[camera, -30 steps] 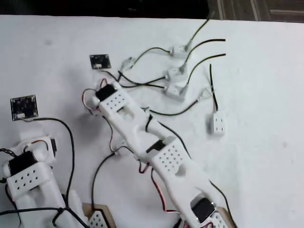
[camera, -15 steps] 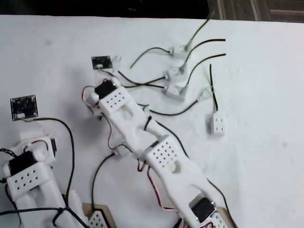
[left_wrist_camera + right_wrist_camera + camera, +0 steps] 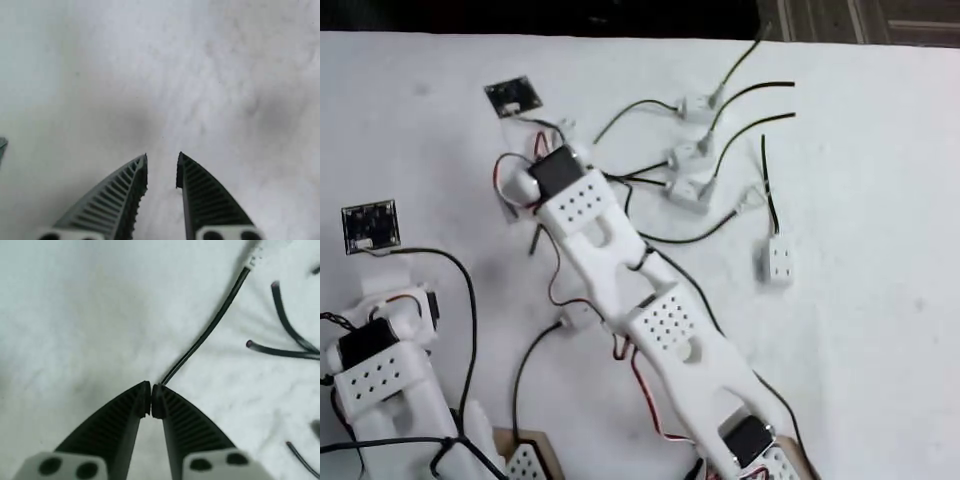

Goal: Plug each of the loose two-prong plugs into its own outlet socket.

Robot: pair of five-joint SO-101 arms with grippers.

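Right gripper: ribbed black fingers pressed together at the tips, pinching a thin black cable. The cable runs off toward the upper right of the right wrist frame and ends in a small white plug body lying on the table. The grip is on the cord, well apart from the plug. Prongs too small to make out.

Left gripper: fingers a narrow gap apart, nothing between them, bare surface beneath. In the high view the left arm sits at lower left, well apart from the wiring.

High view: right arm stretches from lower right toward upper left. Right of centre is a cluster of white socket pieces with black leads. Lower right of them a white plastic outlet socket block lies on its own, small dots on its top face (it looks like a free one, though I can't confirm).

Step in hand, as I judge it: bringing the held plug to a socket.
- Held by the cord, the plug will likely trail and twist, so drag slowly and keep the cable low.
- Let go and re-grip on the plug body before insertion.
- Line the prongs up square to the slots and push straight in.
- The block looks light and may skid, so the left gripper could brace it from behind.

Surface: white table, faintly mottled, matte. Beyond its far edge is a dark strip along the top of the frame, with a patch of grey-brown flooring at upper right.
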